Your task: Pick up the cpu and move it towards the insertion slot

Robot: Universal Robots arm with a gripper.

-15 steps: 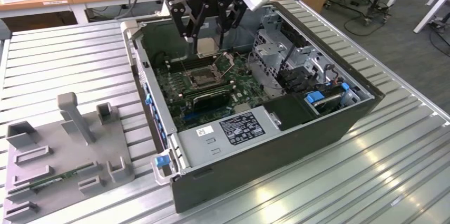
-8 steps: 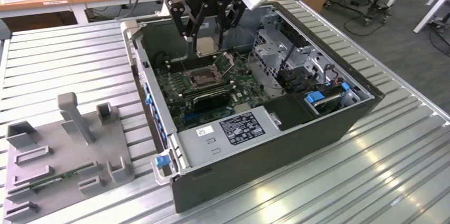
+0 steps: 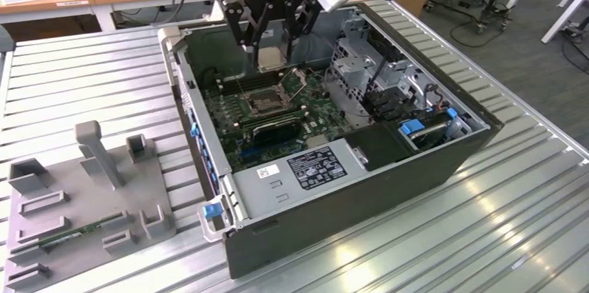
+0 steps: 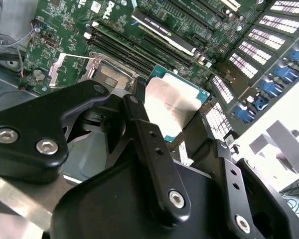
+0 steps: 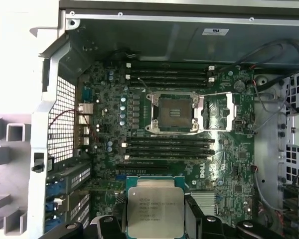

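The gripper [image 3: 272, 48] holds the cpu [image 5: 155, 207] above the open computer case [image 3: 478, 124], carrying it toward the insertion slot [image 5: 175, 112], which needs squaring up.

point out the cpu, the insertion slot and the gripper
cpu [image 5: 155, 208], first wrist view, middle of its metal face
insertion slot [image 5: 171, 111], first wrist view, dark centre inside the silver frame
gripper [image 3: 273, 57], exterior view, midway between the fingertips, shut on the cpu above the open computer case [image 3: 368, 196]
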